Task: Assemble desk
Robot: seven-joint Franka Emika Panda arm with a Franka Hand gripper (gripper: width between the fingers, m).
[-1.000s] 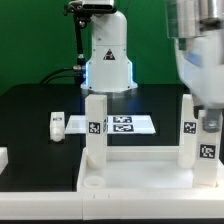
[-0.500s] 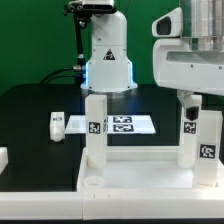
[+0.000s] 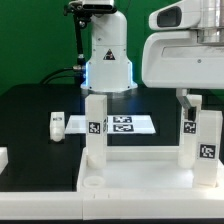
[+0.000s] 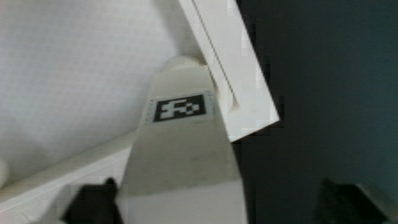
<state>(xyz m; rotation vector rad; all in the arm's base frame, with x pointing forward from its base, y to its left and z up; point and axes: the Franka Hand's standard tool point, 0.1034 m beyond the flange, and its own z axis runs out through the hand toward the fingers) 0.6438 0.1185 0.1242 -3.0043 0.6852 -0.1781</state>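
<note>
The white desk panel (image 3: 140, 172) lies flat at the front of the black table. Three white tagged legs stand upright in its corner sockets: one at the exterior view's left (image 3: 95, 125), one at the back right (image 3: 188, 125) and one at the front right (image 3: 207, 142). My gripper (image 3: 192, 100) hangs just above the right legs, largely hidden under the white hand. In the wrist view the gripper (image 4: 217, 205) is open. Its dark fingers (image 4: 89, 202) stand apart on either side of a tagged leg (image 4: 178, 150) without touching it, above the panel (image 4: 71, 70).
A loose white leg (image 3: 57, 124) lies on the table at the exterior view's left, and another white part (image 3: 3, 157) sits at the left edge. The marker board (image 3: 128, 124) lies behind the panel. The robot base (image 3: 106, 55) stands at the back.
The hand has risen slightly by the front right leg. The leg stays standing in its socket.
</note>
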